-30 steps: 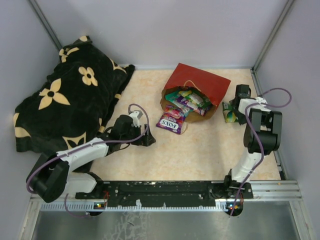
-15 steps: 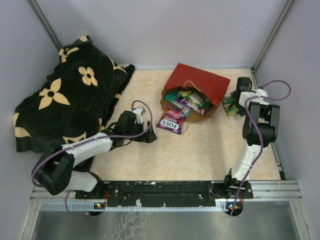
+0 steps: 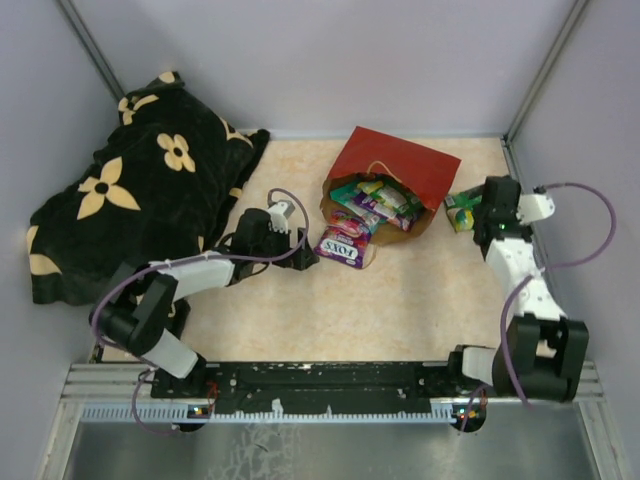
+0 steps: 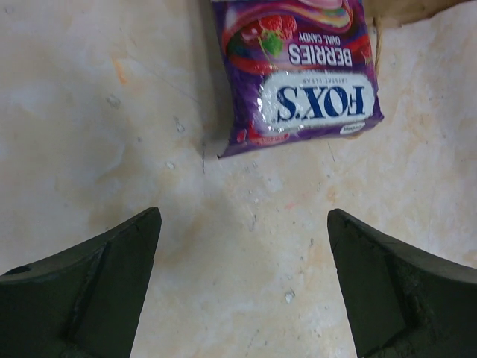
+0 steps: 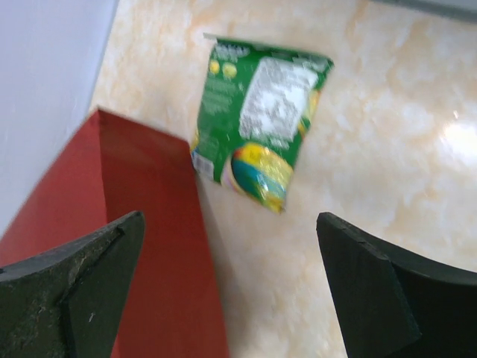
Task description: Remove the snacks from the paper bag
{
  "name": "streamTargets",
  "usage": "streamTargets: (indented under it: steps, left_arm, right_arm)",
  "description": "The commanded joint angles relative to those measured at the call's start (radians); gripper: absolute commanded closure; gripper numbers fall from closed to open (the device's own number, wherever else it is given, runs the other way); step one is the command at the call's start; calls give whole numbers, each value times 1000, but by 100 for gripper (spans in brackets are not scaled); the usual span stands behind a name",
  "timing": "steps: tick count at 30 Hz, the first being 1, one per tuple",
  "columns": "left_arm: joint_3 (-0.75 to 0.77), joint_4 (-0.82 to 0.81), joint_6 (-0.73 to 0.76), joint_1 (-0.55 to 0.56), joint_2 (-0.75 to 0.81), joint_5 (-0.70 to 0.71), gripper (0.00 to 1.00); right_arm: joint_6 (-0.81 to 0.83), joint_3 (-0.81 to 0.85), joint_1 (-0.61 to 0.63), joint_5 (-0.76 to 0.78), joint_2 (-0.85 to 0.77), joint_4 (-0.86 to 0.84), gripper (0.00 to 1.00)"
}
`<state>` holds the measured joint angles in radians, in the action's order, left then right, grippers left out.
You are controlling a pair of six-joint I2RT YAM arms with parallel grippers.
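Plainly the likeliest slip is on the left side: the left pincer [image 4: 242, 298] hangs released, jaws wide, low over the desk [image 3: 400, 310] just short of the purple packet [image 4: 298, 74], which lies flat on the surface at the mouth of the paper bag [image 3: 400, 165]. A flat, shiny packet gives the tips little to bite, so closing on it could skid it back toward the bag or pinch only a corner that then slides free. A thin cord handle [image 4: 375, 41] runs along the packet's edge; catching it would probably drag the whole bag.

The bag lies on its side with most of the snacks [image 3: 378, 203] bunched in its opening, so a clumsy pull could also tip or turn it. On the right, the right pincer [image 5: 231, 298] is likewise spread and holding nothing, above a green packet [image 5: 257, 112] that rests on the desk just beside the bag's red wall; a careless sweep there might shove the bag.

The desk is pale beige, marbled, with small specks and scuffs. Plain light walls [image 3: 300, 60] close it in, and a black flowered blanket [image 3: 130, 200] is heaped in the far left corner
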<state>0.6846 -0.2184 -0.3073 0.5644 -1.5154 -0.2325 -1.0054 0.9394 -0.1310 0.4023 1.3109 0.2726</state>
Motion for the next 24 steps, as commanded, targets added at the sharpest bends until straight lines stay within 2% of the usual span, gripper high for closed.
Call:
streamTargets:
  steps: [1,4,11,14,19,22,24]
  left_arm:
    - [62,-187,-3,-84,-116,-272,3]
    - [117,-216,-18,-108,-214,-410,8]
    - [138,-349,-76,-111,-350,-514,23]
    - [132,-394,-105,-112,-372,-524,41]
    - [116,-433,-136,-112,-342,-522,86]
    - [103,-406,-126,-113,-289,-514,100]
    - [88,-375,-103,-113,-236,-499,100]
  right_arm:
    - [-1,-154,108,122,-181,-22,1]
    - [-20,-296,176,166,-306,-25,1]
    - [30,-488,230,139,-566,77,3]
    - [60,-544,232,116,-672,148,6]
    - [102,-625,236,23,-768,170,15]
    - [132,-647,252,-44,-778,137,16]
    - [171,-646,285,-99,-772,85,16]
